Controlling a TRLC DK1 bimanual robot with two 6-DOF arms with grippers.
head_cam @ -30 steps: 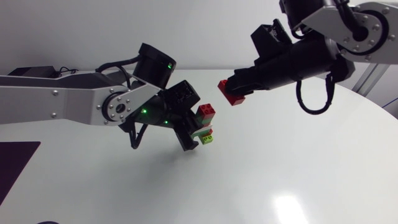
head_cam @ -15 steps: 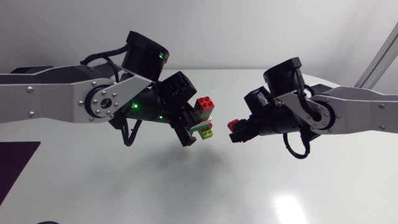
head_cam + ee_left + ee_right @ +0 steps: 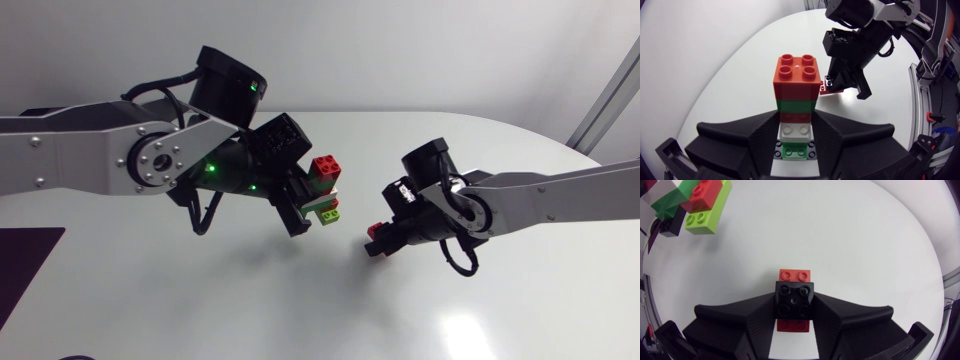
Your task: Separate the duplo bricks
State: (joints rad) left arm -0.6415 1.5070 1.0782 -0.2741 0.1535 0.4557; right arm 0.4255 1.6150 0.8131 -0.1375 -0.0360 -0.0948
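white table (image 3: 200, 300) beneath brick stack (image 3: 796, 95), red-black bricks (image 3: 794, 297).

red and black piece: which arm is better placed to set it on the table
Right. The right gripper is shut on the red and black piece, apparently low over the table; the left gripper is shut on the stack.

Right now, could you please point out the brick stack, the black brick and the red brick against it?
brick stack (image 3: 796, 89), left wrist view, side face of the top red brick.
black brick (image 3: 795, 299), right wrist view, its studded top.
red brick (image 3: 794, 274), right wrist view, studded end beyond the black brick.
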